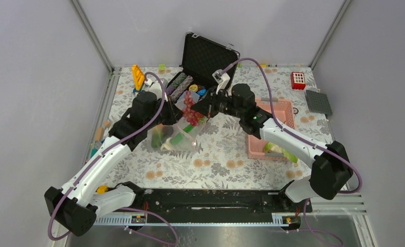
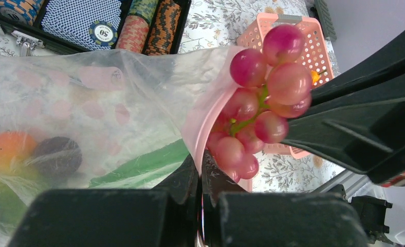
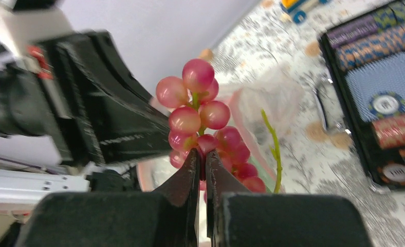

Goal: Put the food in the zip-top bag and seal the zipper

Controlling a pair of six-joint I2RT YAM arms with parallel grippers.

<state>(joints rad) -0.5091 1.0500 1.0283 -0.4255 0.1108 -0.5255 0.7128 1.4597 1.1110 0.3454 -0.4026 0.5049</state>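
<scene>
Grey walls on 3 sides, metal posts in the back corners. Table (image 1: 226,157) under floral-print cloth, black rail along bottom edge of top view.

Item 1, bag (image 1: 187,144): clear, floppy, just left of centre in top view. Mouth turned up and right, zipper (image 2: 203,123) a pale-pink strip along the rim. Contents seen thru plastic, left wrist view: mango (image 2: 7,149) lower left, dark round pc (image 2: 56,154) beside it, long green veg (image 2: 144,167) running toward the mouth.

Item 2, grapes (image 3: 200,110): pink-red bunch, green stem, held off the cloth right at the bag mouth. Lower grapes touch or overlap the zipper; whether any are past the rim, can't tell.

Left gripper (image 2: 200,167): fingers together, pinched on zipper at bottom centre of its own view, grapes just above and right of the tips.

Right gripper (image 3: 202,157): fingers together, clamped on the bunch near its middle, most grapes above the tips. The 2 grippers nearly meet tip to tip at the mouth.

Surrounds: open black case (image 1: 209,54) top centre, chips (image 1: 182,85) in rows inside, directly behind the grippers. Pink basket (image 1: 289,110) right of centre, partly under right arm, leafy pcs (image 1: 281,151) at its lower end. Red block (image 1: 297,80) and grey plate (image 1: 318,102) upper right, yellow toy (image 1: 137,76) upper left.
</scene>
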